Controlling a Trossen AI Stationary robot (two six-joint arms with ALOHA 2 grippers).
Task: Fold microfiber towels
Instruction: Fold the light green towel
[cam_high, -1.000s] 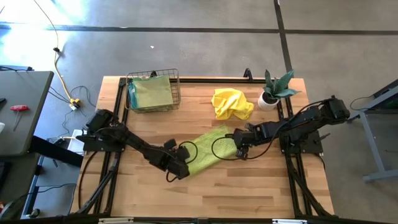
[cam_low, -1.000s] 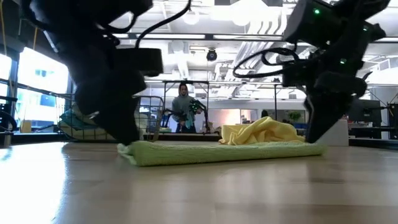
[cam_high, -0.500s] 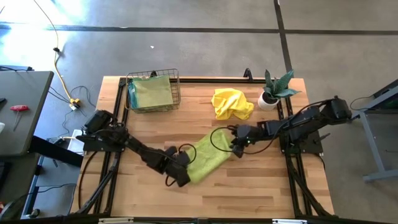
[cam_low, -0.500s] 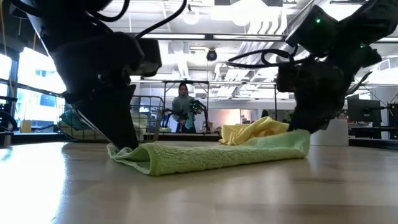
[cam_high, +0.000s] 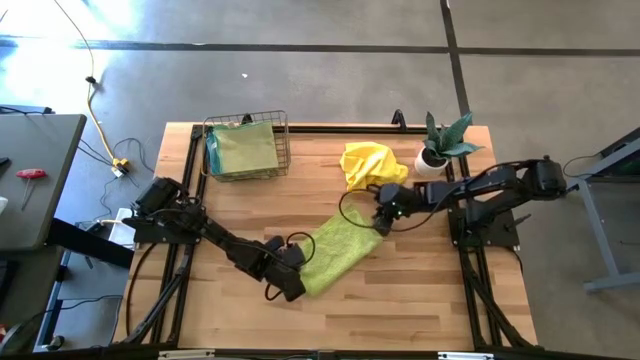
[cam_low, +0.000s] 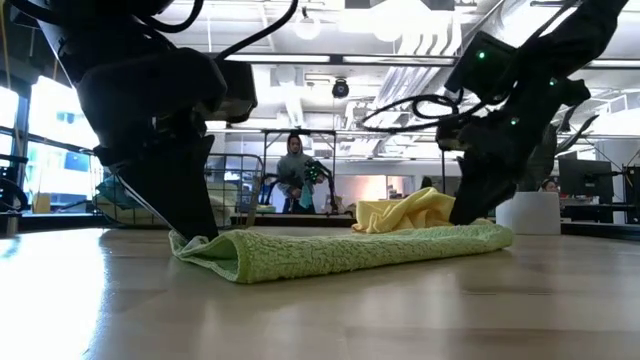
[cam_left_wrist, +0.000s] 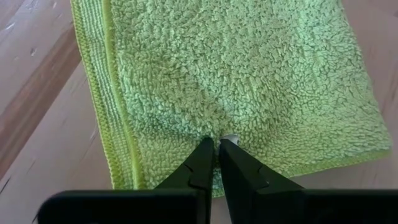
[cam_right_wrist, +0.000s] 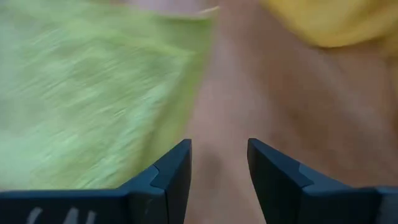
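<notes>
A lime green microfiber towel (cam_high: 340, 250) lies folded and slanting across the middle of the table. My left gripper (cam_high: 297, 276) is shut on it at its near left end (cam_low: 205, 238). My right gripper (cam_high: 383, 222) stands open just past the towel's far right end, over bare wood (cam_right_wrist: 217, 155), between the lime towel (cam_right_wrist: 81, 93) and a crumpled yellow towel (cam_high: 372, 165). Nothing is between its fingers. A sage green towel (cam_high: 245, 148) lies in the wire basket (cam_high: 285, 140), with a teal one (cam_high: 211, 150) at its left side. My left gripper pinches a small tuft of the towel's fluffy top side (cam_left_wrist: 227, 134) between its two fingertips, close to the towel's near end. The fingers slant down from above. How many layers they have, I cannot tell. The towel lies flat on the table.
The wire basket stands at the far left of the table. A potted plant (cam_high: 440, 145) in a white pot (cam_low: 530, 212) stands at the far right, next to the yellow towel (cam_low: 415, 212). Bare wood lies along the near edge (cam_high: 400, 310).
My right gripper raised the lime towel's right end, then went toward the far edge and the yellow towel; that end now lies flat on the table again. My left gripper drew the towel's left end slightly toward the near edge, and the towel now slants more steeply.
</notes>
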